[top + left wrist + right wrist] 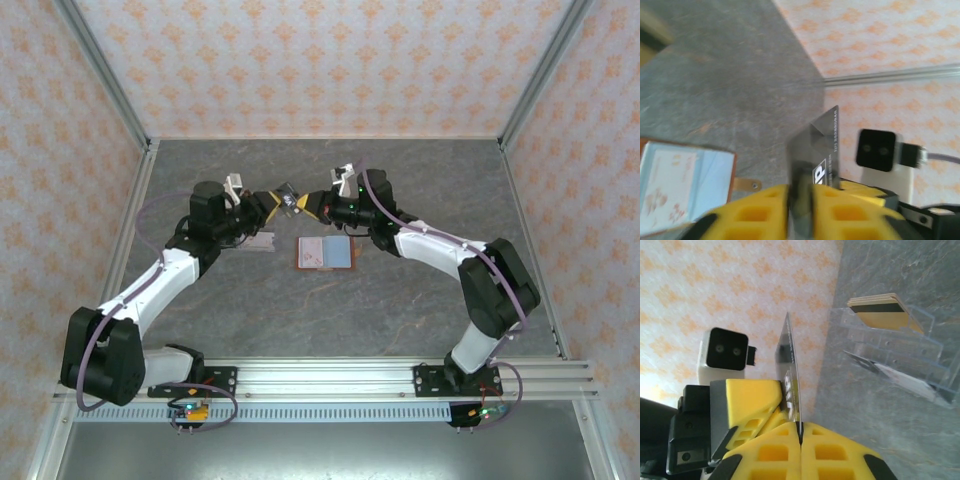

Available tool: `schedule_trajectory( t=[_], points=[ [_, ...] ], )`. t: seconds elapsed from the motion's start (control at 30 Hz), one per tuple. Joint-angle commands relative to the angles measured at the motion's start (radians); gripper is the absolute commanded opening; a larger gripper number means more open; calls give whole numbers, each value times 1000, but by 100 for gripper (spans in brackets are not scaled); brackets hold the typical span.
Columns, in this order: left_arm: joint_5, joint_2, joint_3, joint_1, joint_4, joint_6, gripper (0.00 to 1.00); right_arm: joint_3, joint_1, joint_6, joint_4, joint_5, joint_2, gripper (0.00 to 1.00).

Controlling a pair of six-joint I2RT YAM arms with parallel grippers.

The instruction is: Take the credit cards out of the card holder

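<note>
Pinches a grey card [790,370] by one edge in the right hand [800,437], closed flat against both faces and standing it on edge in mid-air. Meets the left hand [800,215] nose to nose, astride the same card from the opposite side; hard to tell whether clamping or merely flanking. Looks thin, stiff, light and glossy, so probably prone to pivot or slip in a shallow pinch: best gripped across the flat faces, well in from the edge. Leaves the holder [342,253] open on the desk [400,310] below both hands, a pale card [670,185] tucked inside; soft leather, likely to slide unless pinned. Faces a clear rack [900,355] ahead of the right hand, stocked with tan cards [877,307].
</note>
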Motion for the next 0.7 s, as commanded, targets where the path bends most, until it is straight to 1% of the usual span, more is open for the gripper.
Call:
schedule_trajectory(
  t=[0.0, 0.07, 0.13, 0.2, 0.23, 0.3, 0.37, 0.5, 0.57, 0.67],
  points=[
    [-89, -34, 77, 20, -260, 142, 40, 58, -4, -220, -186, 60, -2, 0],
    [-136, -38, 89, 36, -345, 189, 52, 78, -1, -323, -254, 83, 5, 0],
    [-167, -45, 88, 65, -403, 235, 67, 118, 15, -466, -370, 136, 12, 0],
    [-207, -49, 92, 97, -474, 305, 72, 163, 43, -590, -474, 224, 22, 0],
    [-256, -53, 98, 111, -524, 335, 74, 185, 59, -643, -511, 259, 31, 0],
    [-356, -69, 98, 136, -605, 381, 81, 215, 93, -736, -537, 293, 48, 0],
    [-413, -89, 87, 175, -658, 410, 87, 249, 126, -805, -556, 312, 76, 0],
    [-433, -146, 48, 275, -714, 437, 98, 348, 184, -925, -575, 292, 146, 0],
    [-442, -160, 44, 329, -750, 448, 100, 406, 211, -995, -596, 286, 188, 0],
    [-462, -163, 40, 398, -785, 457, 100, 498, 242, -1074, -616, 296, 259, 0]
  ],
)
